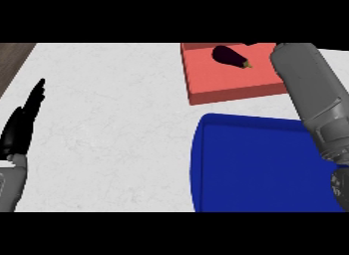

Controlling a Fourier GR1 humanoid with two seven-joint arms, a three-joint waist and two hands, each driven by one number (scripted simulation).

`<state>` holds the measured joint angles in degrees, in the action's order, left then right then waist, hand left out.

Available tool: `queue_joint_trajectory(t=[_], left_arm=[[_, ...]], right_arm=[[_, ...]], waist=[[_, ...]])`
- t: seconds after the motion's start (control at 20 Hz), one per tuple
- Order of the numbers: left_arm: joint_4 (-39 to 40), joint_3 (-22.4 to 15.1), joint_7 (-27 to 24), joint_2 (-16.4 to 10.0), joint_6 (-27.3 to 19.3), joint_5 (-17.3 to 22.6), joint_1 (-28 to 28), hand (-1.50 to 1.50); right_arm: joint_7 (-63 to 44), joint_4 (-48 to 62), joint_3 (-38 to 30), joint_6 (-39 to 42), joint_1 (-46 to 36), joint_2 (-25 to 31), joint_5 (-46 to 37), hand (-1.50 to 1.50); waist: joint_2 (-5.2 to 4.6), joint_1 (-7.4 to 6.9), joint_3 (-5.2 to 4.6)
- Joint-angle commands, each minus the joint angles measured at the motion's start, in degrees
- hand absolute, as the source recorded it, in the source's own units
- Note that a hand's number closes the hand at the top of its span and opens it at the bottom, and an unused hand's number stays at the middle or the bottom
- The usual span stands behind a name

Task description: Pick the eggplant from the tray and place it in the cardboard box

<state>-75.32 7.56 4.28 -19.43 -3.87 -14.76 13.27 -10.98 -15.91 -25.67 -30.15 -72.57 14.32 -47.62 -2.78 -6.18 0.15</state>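
eggplant (233,56): seen lying inside red box (229,84), beyond blue tray (207,164) | placement judged done | left hand (19,127): held open, rested over desk (111,129) | right hand (343,46): grip cannot be told

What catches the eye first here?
A dark purple eggplant lying in a red box at the far side, and a large bright blue tray nearer, at the right. A grey forearm crosses the tray's right edge; a black left hand rests open at the left.
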Motion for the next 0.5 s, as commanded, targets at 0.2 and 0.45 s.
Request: queue_joint_trajectory(t=[0.2,0.45], left_arm=[[-0.58,0.45,-0.79,0.07,0.47,0.54,-2.98,0.0],[-0.19,0.98,-2.85,0.18,-0.14,0.31,-5.27,0.0]], right_arm=[[10.87,-3.38,-7.14,-8.52,1.22,-0.07,7.61,-1.5],[18.02,-3.93,-11.37,-3.74,1.7,4.54,13.22,-1.5]], waist=[[0.99,1.32,-0.01],[1.3,2.48,-0.03]])
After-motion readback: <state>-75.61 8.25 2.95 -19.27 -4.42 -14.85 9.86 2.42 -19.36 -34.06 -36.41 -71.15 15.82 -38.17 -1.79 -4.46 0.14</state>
